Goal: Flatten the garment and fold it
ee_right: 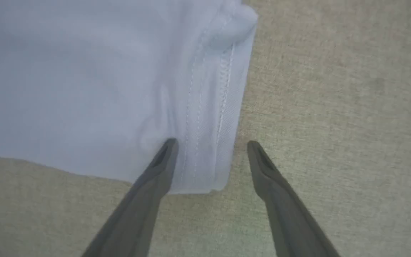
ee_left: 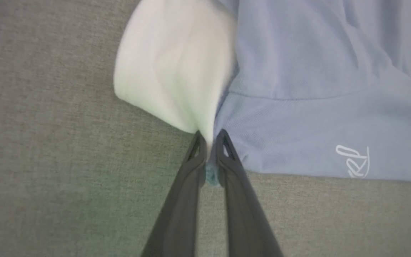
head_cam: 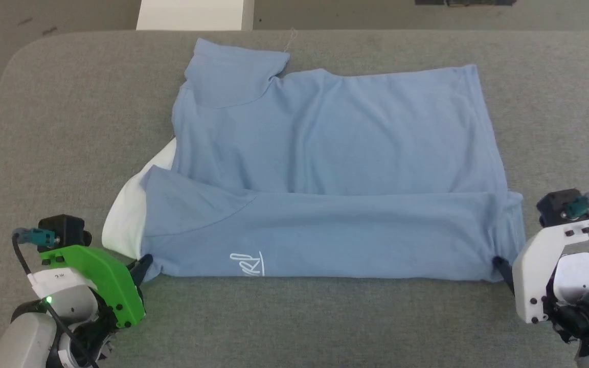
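The garment [head_cam: 325, 163] is a light blue T-shirt spread on the grey table, its near edge folded up in a long band with a white script logo [head_cam: 247, 263]. A white panel [head_cam: 126, 220] shows at its near left corner. My left gripper [head_cam: 141, 270] is shut on that corner; in the left wrist view its fingers [ee_left: 194, 160] pinch cloth where the white panel [ee_left: 170, 71] meets the blue garment [ee_left: 298, 107]. My right gripper [head_cam: 499, 266] is open at the near right corner, and in the right wrist view the right gripper [ee_right: 211, 144] straddles the stitched hem of the garment [ee_right: 205, 117].
A grey fabric table [head_cam: 69, 128] carries the garment, with bare room along its near edge and both sides. A white block [head_cam: 195, 14] stands beyond the table's far edge.
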Available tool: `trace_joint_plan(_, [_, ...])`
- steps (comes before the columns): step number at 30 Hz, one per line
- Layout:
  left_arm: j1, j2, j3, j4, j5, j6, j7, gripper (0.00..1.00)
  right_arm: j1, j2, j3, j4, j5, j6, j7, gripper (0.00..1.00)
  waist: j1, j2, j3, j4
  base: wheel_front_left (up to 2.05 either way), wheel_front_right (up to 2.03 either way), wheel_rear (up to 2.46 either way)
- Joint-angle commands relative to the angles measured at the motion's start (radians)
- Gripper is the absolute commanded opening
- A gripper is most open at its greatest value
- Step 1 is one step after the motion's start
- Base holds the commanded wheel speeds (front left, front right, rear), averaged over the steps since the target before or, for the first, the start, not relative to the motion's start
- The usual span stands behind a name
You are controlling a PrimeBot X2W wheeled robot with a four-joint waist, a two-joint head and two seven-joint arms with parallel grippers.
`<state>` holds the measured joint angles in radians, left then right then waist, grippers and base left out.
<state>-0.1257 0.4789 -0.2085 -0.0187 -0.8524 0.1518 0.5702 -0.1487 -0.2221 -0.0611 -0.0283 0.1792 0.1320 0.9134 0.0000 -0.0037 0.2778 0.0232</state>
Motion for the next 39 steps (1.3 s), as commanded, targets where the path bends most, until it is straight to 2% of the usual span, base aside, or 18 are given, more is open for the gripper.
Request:
trace_joint_plan(1, [0.012, 0.002, 0.002, -0.008, -0.005, 0.000, -0.005, 0.00, -0.014, -0.002, 0.009, 0.006, -0.015, -0.001, 0.043, 1.00, 0.0000, 0.0037, 0.027, 0.021, 0.00, 0.00, 0.00])
trace_joint_plan(8, [0.009, -0.005, -0.001, -0.015, -0.010, -0.007, -0.016, 0.00, -0.011, 0.010, 0.050, 0.008, -0.019, -0.001, 0.180, 0.98, 0.0000, 0.0037, 0.051, 0.034, 0.00, 0.00, 0.00])
trace_joint_plan(9, [0.008, -0.005, -0.002, -0.012, -0.010, -0.010, -0.018, 0.00, -0.011, 0.013, 0.048, 0.006, -0.016, -0.001, 0.184, 0.32, 0.0000, 0.0037, 0.051, 0.034, 0.00, 0.00, 0.00])
trace_joint_plan(10, [0.007, -0.005, -0.001, -0.005, -0.011, -0.014, -0.021, 0.00, -0.012, 0.015, 0.048, 0.000, -0.012, -0.001, 0.180, 0.00, 0.0000, 0.0037, 0.051, 0.034, 0.00, 0.00, 0.00])
trace_joint_plan(16, [-0.003, -0.007, 0.003, 0.027, -0.018, -0.032, -0.039, 0.00, -0.034, 0.026, 0.010, -0.028, 0.010, -0.001, 0.121, 0.00, 0.0000, 0.0037, 0.016, 0.023, 0.00, 0.00, 0.00])
trace_joint_plan(19, [-0.002, -0.006, 0.005, 0.023, -0.018, -0.026, -0.040, 0.00, -0.037, 0.028, -0.015, -0.047, 0.027, -0.001, 0.100, 0.00, 0.0000, 0.0037, -0.021, 0.017, 0.00, 0.00, 0.00])
trace_joint_plan(29, [0.074, 0.011, 0.032, -0.093, -0.025, 0.049, -0.012, 0.00, 0.075, 0.002, -0.092, -0.160, 0.114, -0.001, 0.141, 0.00, 0.0000, 0.0037, -0.162, 0.003, 0.00, 0.00, 0.00])
trace_joint_plan(34, [0.176, 0.025, 0.035, -0.148, -0.038, 0.092, 0.024, 0.00, 0.181, 0.031, -0.138, -0.192, 0.135, -0.001, 0.157, 0.00, 0.0000, 0.0037, -0.176, 0.005, 0.00, 0.00, 0.00])
trace_joint_plan(39, [0.255, 0.002, 0.018, -0.081, -0.068, 0.106, 0.047, 0.00, 0.265, 0.071, -0.142, -0.138, 0.131, -0.001, 0.135, 0.00, 0.0000, 0.0037, -0.171, 0.005, 0.00, 0.00, 0.00])
